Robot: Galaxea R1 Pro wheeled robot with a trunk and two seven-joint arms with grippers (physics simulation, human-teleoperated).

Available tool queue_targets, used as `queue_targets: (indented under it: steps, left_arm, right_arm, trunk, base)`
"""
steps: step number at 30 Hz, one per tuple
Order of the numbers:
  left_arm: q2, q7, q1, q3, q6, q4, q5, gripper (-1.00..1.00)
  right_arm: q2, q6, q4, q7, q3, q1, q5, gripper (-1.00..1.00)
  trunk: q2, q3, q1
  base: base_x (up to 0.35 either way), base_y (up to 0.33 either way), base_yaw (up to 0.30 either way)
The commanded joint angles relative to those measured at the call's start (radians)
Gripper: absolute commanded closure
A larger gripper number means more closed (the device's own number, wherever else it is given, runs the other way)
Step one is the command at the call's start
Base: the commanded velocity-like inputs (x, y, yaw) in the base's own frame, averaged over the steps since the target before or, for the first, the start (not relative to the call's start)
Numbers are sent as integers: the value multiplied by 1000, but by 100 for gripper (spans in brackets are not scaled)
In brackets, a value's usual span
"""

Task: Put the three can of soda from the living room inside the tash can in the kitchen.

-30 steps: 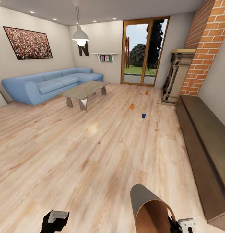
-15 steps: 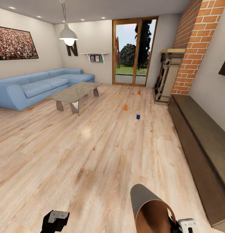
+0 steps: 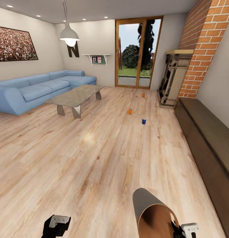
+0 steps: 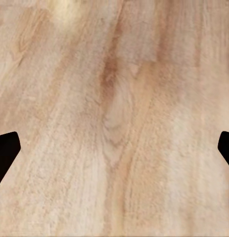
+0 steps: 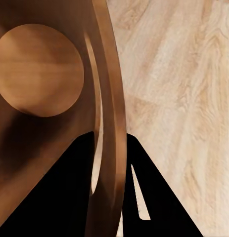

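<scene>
Three soda cans stand apart on the light wood floor ahead in the head view: an orange can (image 3: 143, 95) farthest off near the fireplace, a second orange can (image 3: 130, 111) closer, and a dark blue can (image 3: 144, 121) nearest. The trash can (image 3: 150, 211), grey outside and brown inside, lies tilted at the bottom of that view with its mouth toward me. My right gripper (image 5: 112, 195) is shut on the bin's rim (image 5: 110, 123), one finger inside and one outside. My left gripper (image 4: 114, 148) hangs wide open over bare floor, holding nothing.
A blue corner sofa (image 3: 45, 86) and a glass coffee table (image 3: 76, 96) stand at the left. A long low dark cabinet (image 3: 207, 138) runs along the right wall, past a carved fireplace (image 3: 175, 79) and brick chimney (image 3: 202, 43). Glass doors (image 3: 137, 53) close the far end.
The whole head view has shifted, so the camera moved: it swung right, then slightly back, and the cans sit a little lower in the picture. Bin and grippers keep their places.
</scene>
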Motion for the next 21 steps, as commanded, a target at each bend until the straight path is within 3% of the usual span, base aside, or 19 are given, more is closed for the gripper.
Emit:
queue_targets:
  steps: [1,12,21]
  left_arm:
    - [0,0,0,0,0,0,0,-100]
    - [-1,0,0,0,0,0,-2,-100]
    - [-2,0,0,0,0,0,-2,-100]
  right_arm:
    - [0,0,-2,4,-6,0,-2,100]
    - [0,-1,-2,4,-5,0,-2,100]
    - [0,-1,-3,4,-6,0,-3,100]
  trunk:
    - [0,0,0]
    - [0,0,0]
    - [0,7,0]
  base:
    - [277,166,0]
    - [289,112,-4]
    - [316,45,-126]
